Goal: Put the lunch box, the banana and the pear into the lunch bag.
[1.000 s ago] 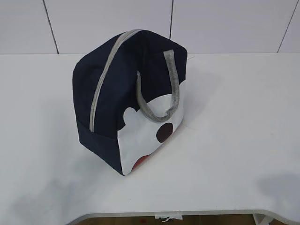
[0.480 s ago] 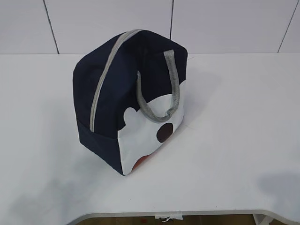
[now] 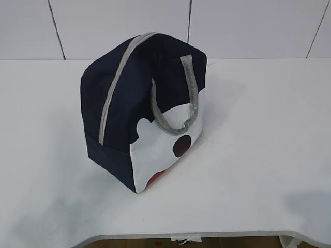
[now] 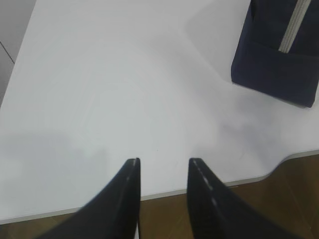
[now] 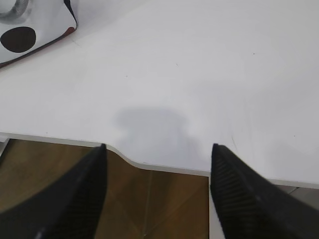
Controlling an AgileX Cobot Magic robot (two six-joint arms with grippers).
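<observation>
The navy lunch bag point(image 3: 139, 111) stands upright in the middle of the white table, its grey zipper point(image 3: 115, 88) running closed over the top and a grey strap handle point(image 3: 178, 101) hanging on the white panel with the dark-red dot. Its corner shows in the left wrist view point(image 4: 276, 55) and its dotted panel in the right wrist view point(image 5: 30, 30). My left gripper point(image 4: 163, 160) hovers open and empty over the table's front edge, far left of the bag. Equally empty, my right gripper point(image 5: 158, 145) is open wide over the front edge, right of the bag. The lunch box, banana and pear are out of view.
The white table point(image 3: 258, 129) ends in a curved front edge point(image 3: 207, 233) with brown floor point(image 5: 149, 199) below. A white tiled wall point(image 3: 248, 26) stands behind the table. Neither arm shows in the exterior view.
</observation>
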